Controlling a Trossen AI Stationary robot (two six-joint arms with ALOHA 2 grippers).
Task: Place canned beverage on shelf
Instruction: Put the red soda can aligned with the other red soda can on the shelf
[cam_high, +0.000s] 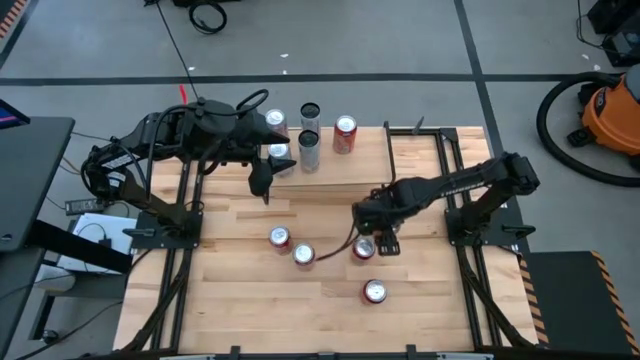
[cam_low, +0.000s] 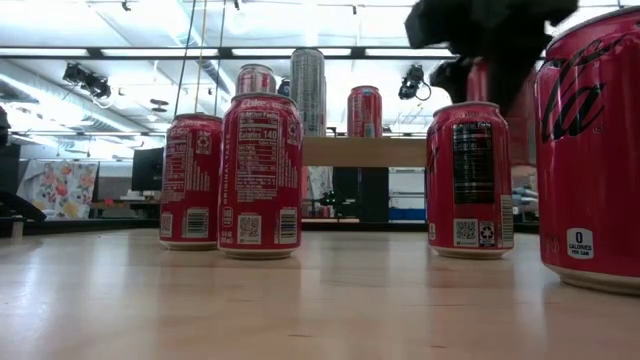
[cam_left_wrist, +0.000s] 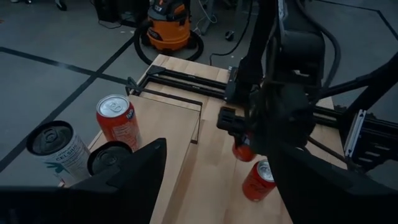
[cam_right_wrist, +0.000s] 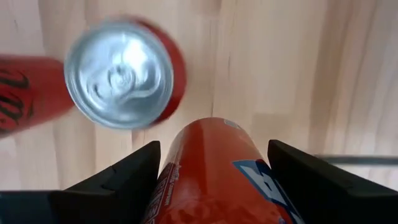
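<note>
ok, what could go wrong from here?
1. The held can in the right gripper hangs close to a loose can on the table; a low swing could knock it over.
2. The shelf already carries five cans, so only its right part looks free.
3. The open left gripper hovers by the shelf's front edge; the arms might clash.

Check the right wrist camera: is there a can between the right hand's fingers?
Yes, an orange-red can lies between the right hand's two dark fingers, above another can standing on the table.
</note>
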